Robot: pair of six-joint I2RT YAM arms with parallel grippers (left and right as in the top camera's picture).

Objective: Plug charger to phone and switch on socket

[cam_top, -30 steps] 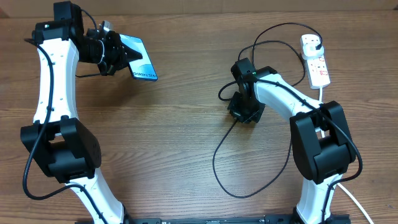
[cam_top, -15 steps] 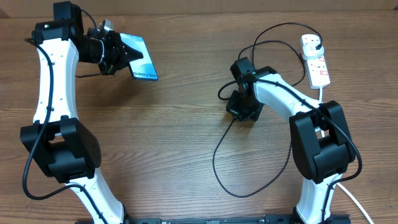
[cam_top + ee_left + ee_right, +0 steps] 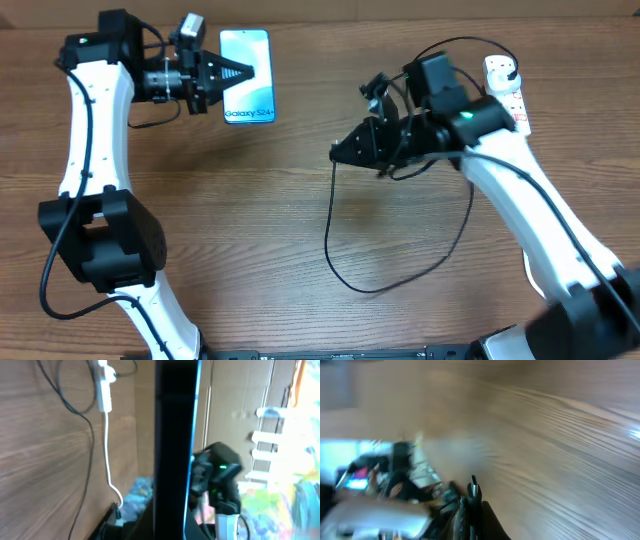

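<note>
power strip (image 3: 500, 68): landmark, white | phone (image 3: 250, 50): well left of power strip, lit screen facing up, clamped in left gripper (image 3: 240, 72) | charger cable (image 3: 328, 220): loops left of power strip, tip end pinched in right gripper (image 3: 338, 153)

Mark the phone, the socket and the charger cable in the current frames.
phone (image 3: 250, 62): overhead view, upper part of lit screen.
socket (image 3: 497, 68): overhead view, far end of white strip.
charger (image 3: 329, 210): overhead view, straight run of black cable.
</note>
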